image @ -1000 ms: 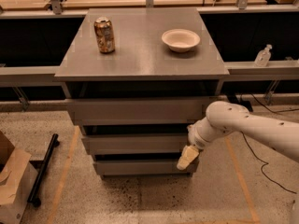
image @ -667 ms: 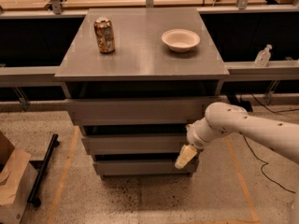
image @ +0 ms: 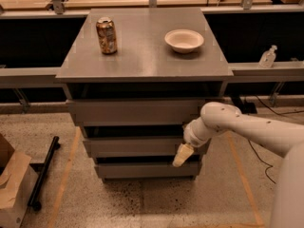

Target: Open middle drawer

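The grey cabinet has three stacked drawer fronts. The middle drawer (image: 133, 146) is the second front, a long flat grey panel. My white arm reaches in from the right. My gripper (image: 182, 156) with cream fingers points down at the right part of the middle drawer's front, its tip over the gap above the bottom drawer (image: 142, 170). The top drawer (image: 133, 112) is the tallest front.
A soda can (image: 106, 35) and a white bowl (image: 184, 40) stand on the cabinet top (image: 142, 61). A cardboard box (image: 12, 184) and a black bar (image: 43, 172) lie on the floor at left. A small bottle (image: 267, 57) sits on the right ledge.
My gripper has shifted slightly left along the middle drawer front. The drawers look the same.
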### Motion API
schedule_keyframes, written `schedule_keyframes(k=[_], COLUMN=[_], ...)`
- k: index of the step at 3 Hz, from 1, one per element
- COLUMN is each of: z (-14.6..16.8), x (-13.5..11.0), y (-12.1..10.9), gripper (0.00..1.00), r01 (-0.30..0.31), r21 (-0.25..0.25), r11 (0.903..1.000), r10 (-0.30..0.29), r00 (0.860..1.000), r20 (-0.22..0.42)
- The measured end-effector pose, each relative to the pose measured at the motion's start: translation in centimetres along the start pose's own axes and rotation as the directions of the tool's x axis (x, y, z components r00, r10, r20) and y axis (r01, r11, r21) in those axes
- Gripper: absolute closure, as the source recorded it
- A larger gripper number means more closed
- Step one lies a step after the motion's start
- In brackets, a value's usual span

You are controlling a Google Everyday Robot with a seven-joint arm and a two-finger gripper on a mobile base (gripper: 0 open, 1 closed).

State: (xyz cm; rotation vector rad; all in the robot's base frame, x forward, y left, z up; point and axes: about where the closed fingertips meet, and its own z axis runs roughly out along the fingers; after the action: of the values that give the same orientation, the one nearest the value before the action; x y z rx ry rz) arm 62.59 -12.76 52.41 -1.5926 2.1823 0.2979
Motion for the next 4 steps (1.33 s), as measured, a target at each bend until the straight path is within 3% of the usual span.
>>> schedule_keyframes(k=[2, 3, 4], z=[4.7, 8.1, 11.9], x=[0.4, 1.1, 2.4], y=[-3.2, -4.7, -5.2], gripper=[0.0, 0.0, 0.0], r01=[-0.01, -0.037, -0.09], r21=[0.036, 0.033, -0.008], r11=[0.9993, 0.9988, 0.9959], r10=[0.008, 0.035, 0.09], r00=[0.999, 0.998, 0.995], r20=[0.04, 0.05, 0.048])
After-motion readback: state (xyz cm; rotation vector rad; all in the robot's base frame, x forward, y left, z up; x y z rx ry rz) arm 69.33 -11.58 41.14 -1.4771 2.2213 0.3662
